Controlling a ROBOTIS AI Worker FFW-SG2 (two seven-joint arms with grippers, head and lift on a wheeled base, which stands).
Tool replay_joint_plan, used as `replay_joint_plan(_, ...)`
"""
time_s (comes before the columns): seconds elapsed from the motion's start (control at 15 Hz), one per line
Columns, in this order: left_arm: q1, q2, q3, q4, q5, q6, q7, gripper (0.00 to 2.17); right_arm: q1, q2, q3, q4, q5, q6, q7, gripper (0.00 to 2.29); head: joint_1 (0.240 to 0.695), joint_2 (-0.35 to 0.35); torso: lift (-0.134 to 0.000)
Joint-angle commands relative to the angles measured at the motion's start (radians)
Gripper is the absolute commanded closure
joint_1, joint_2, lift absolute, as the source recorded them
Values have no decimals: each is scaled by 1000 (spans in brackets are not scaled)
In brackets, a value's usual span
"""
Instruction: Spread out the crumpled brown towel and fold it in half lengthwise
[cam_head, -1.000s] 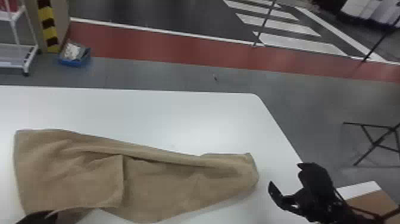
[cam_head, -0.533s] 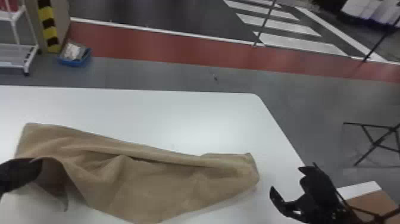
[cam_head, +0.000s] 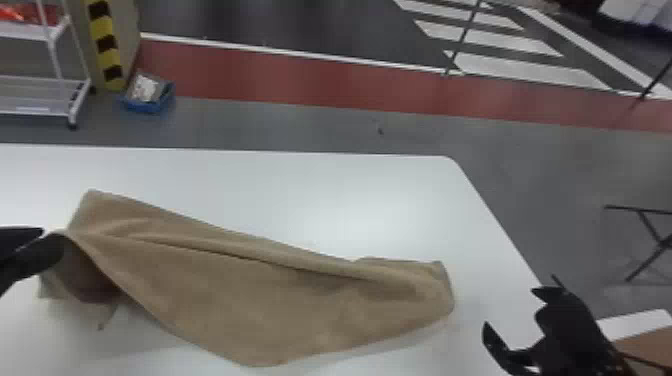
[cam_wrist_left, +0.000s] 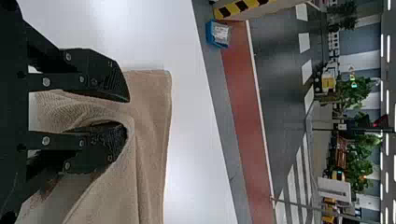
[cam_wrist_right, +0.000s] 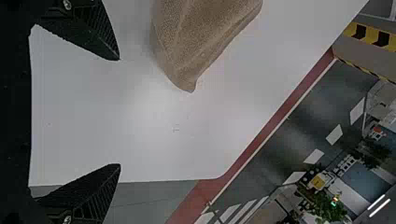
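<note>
A crumpled brown cloth towel (cam_head: 270, 300) lies across a smooth white table (cam_head: 300, 190), its left end lifted, draped over a finger of the opening black left hand (cam_head: 54, 242). The black right hand (cam_head: 510, 309) stands open and empty near the towel's right end. Beyond the table, a red strip (cam_head: 300, 90) crosses the grey floor (cam_head: 500, 165) before white crossing stripes (cam_head: 525, 70), with a blue bin (cam_head: 145, 106) near a white wheeled rack (cam_head: 30, 110). Compared with half a second earlier, the left hand is farther forward over the table, drawing the towel's far left corner with it. Shadow obscures the underside of the lifted cloth; the head view's left edge crops the left hand.
</note>
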Motion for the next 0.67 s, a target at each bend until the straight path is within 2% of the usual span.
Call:
replay_joint_plan(0.0,23,0,20,-6,1,0,1,56,-13,-6,35,5,36,1,0,66,695,-258,-125)
replay_joint_plan(0.47,75,0,18,-38,1,-3,7,63,-27,-37,261,39,276,25,17,113,695,-153,-125)
replay_joint_plan(0.6,86,1,27,-46,2,-3,7,63,-35,-44,288,48,310,31,74,134,695,-129,-125)
